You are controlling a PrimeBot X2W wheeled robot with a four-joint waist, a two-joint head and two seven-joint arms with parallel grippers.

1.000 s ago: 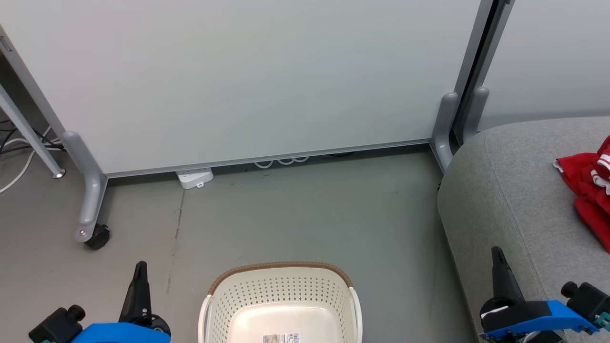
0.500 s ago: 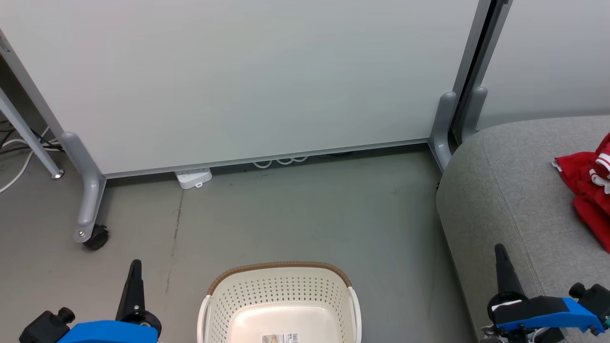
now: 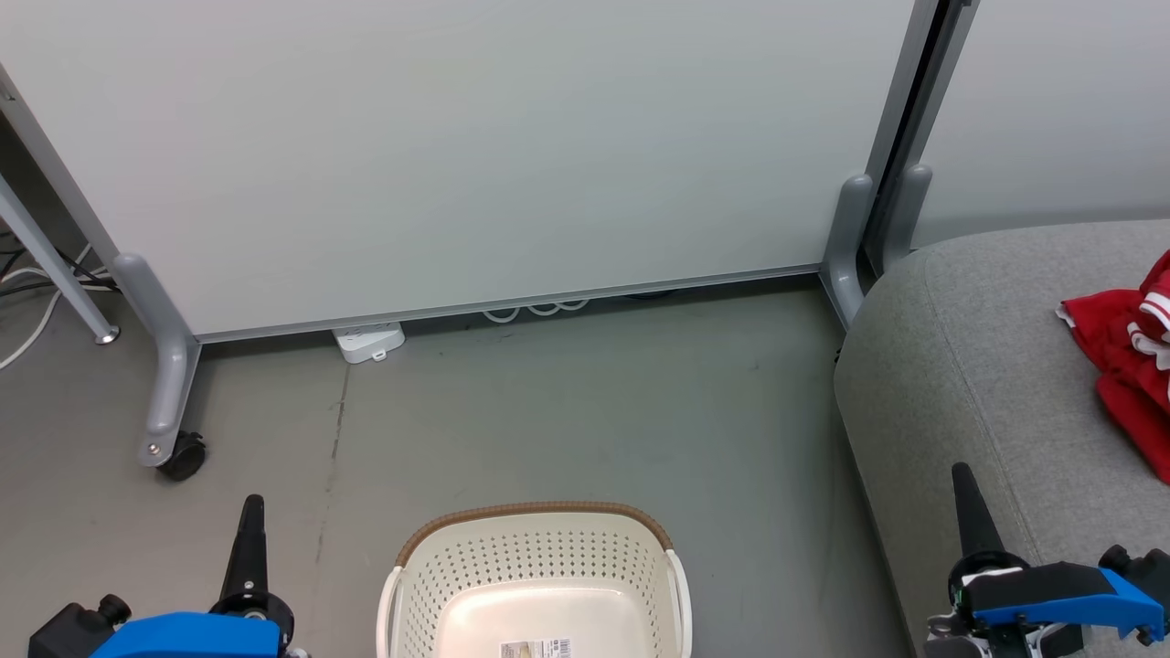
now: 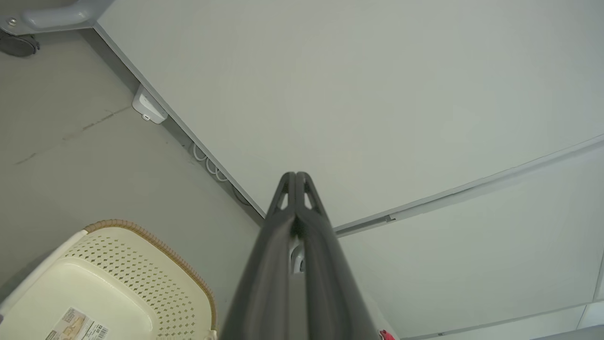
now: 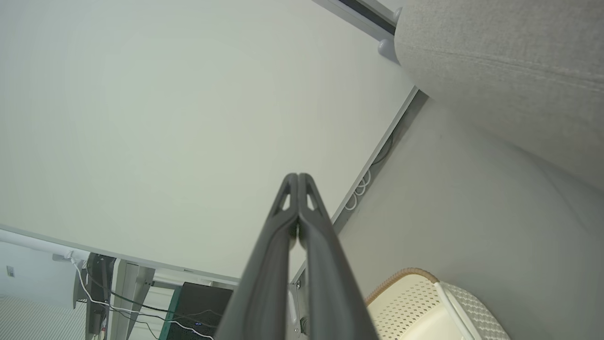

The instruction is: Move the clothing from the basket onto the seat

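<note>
The cream perforated basket (image 3: 539,571) with a brown rim stands on the floor at the bottom middle; only a paper label shows on its bare bottom. Red clothing (image 3: 1129,356) with white trim lies bunched on the grey seat (image 3: 960,366) at the right edge. My left gripper (image 3: 251,504) is shut at the lower left, left of the basket. My right gripper (image 3: 962,471) is shut at the lower right, over the seat's front part. The basket (image 4: 118,278) also lies below the shut left gripper (image 4: 295,175) in the left wrist view, and the right gripper (image 5: 298,177) points past the seat (image 5: 509,66).
A pale partition panel (image 3: 475,146) on grey feet with a caster (image 3: 183,454) stands behind the basket. A white power strip (image 3: 370,341) and cable loops lie at its base. A table leg and cables are at the far left. Grey floor (image 3: 585,411) lies between basket and panel.
Both grippers have moved only a little in the head view. The basket and the clothing lie as before.
</note>
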